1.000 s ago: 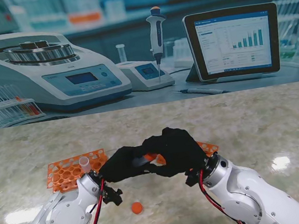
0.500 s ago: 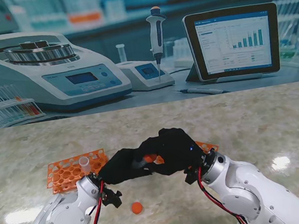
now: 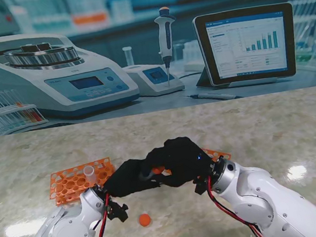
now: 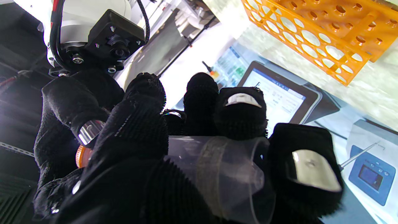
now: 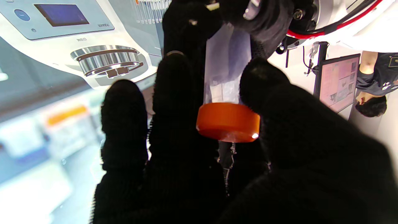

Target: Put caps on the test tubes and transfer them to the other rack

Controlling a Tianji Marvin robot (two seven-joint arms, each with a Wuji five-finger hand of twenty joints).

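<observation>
Tube (image 5: 228,67) lies level — left robot hand (image 3: 128,177) grips it, right robot hand (image 3: 178,160) pinches cap (image 5: 228,122).

Marbled tabletop (image 3: 253,123) carries an orange rack (image 3: 72,180) with one clear uncapped tube (image 3: 89,173) standing in it. Second orange rack (image 3: 217,156) sits right of it, mostly hidden. Loose orange cap (image 3: 144,219) lies nearer to me than the first rack, apart from it.

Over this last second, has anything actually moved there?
Barely. The right hand has edged toward the left hand, pressing the orange cap against the clear tube that the left holds. The spare cap on the table, the orange rack and its standing tube stayed put.
</observation>
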